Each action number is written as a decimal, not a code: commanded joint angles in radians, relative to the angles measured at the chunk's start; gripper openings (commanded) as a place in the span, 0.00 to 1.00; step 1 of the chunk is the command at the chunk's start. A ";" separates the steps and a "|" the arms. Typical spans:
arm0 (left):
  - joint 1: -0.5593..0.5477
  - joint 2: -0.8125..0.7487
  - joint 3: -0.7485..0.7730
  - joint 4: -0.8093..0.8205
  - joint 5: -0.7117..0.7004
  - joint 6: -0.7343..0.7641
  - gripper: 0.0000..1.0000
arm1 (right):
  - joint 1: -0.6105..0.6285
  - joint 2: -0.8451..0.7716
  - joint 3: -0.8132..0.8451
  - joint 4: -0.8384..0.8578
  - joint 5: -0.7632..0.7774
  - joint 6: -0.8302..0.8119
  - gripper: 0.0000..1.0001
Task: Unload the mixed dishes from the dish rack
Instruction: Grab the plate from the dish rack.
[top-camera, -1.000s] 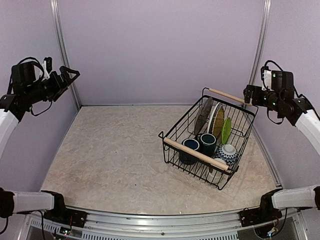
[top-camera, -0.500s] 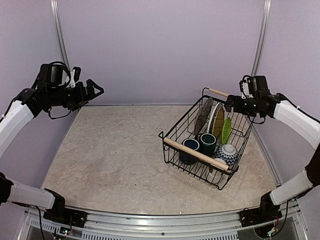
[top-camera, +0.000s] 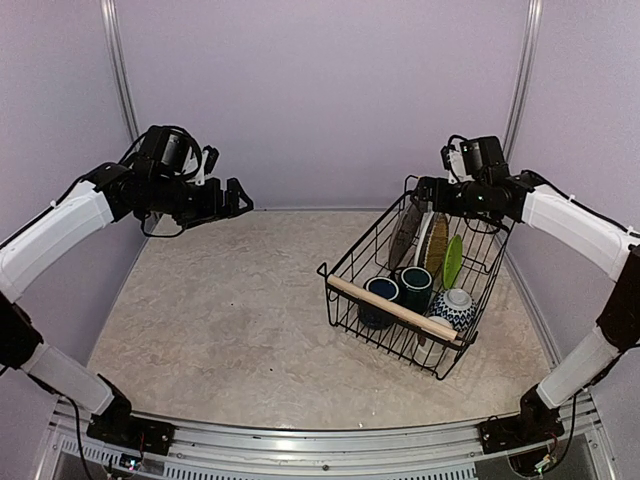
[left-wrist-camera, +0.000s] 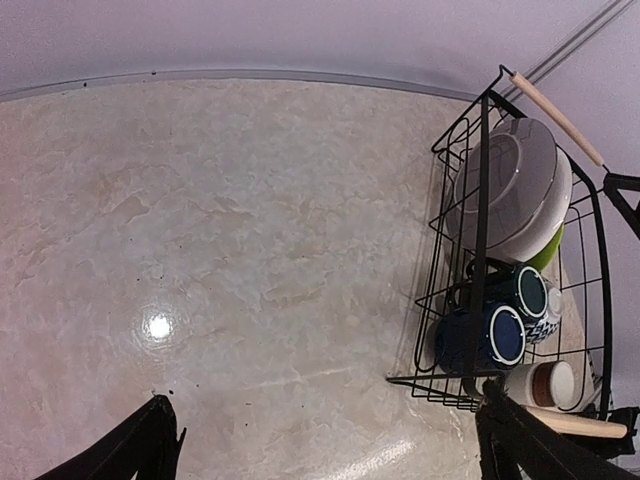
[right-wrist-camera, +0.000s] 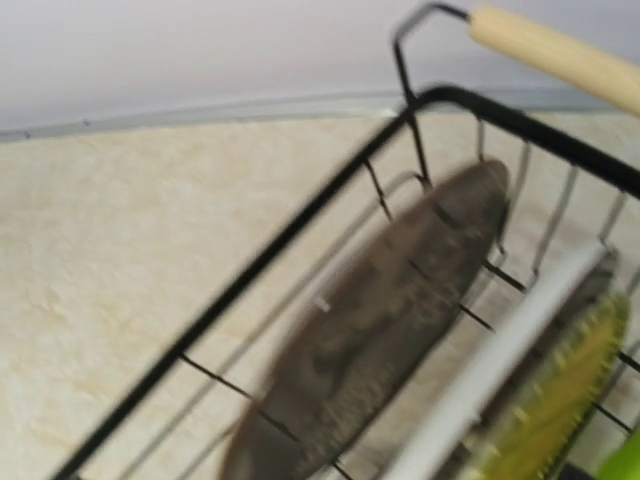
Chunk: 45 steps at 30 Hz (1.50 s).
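The dish rack (top-camera: 362, 233), a black wire basket with wooden handles, stands right of centre. In it stand a gray plate (top-camera: 407, 232), a tan lattice plate (top-camera: 436, 243) and a lime green plate (top-camera: 453, 260). In front of the plates sit a dark blue mug, a dark teal mug and a blue-white bowl (top-camera: 455, 308). My right gripper (top-camera: 425, 190) hovers open at the rack's far left corner, just above the gray plate (right-wrist-camera: 400, 320); its fingers are out of the wrist view. My left gripper (top-camera: 240, 200) hangs open over the back left of the table, far from the rack (left-wrist-camera: 482, 200).
The marbled tabletop (top-camera: 230, 310) spreads left of the rack. Purple walls close in the back and both sides. Metal rails (top-camera: 120, 100) (top-camera: 520, 90) run up the back corners. The rack's near handle (top-camera: 390, 308) faces the arm bases.
Both arms have swung inward from the side walls. The left gripper moved right over the table's back left; the right gripper moved left to the rack's far corner. The dishes have not moved.
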 joint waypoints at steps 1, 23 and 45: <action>-0.043 0.026 0.051 -0.026 -0.049 0.022 0.99 | 0.029 0.044 0.059 0.020 0.049 0.037 1.00; -0.162 0.086 0.103 -0.054 -0.144 0.011 0.99 | 0.109 0.275 0.229 0.011 0.244 0.351 0.64; -0.173 0.033 0.069 -0.071 -0.175 0.017 0.99 | 0.161 0.469 0.383 -0.115 0.470 0.490 0.33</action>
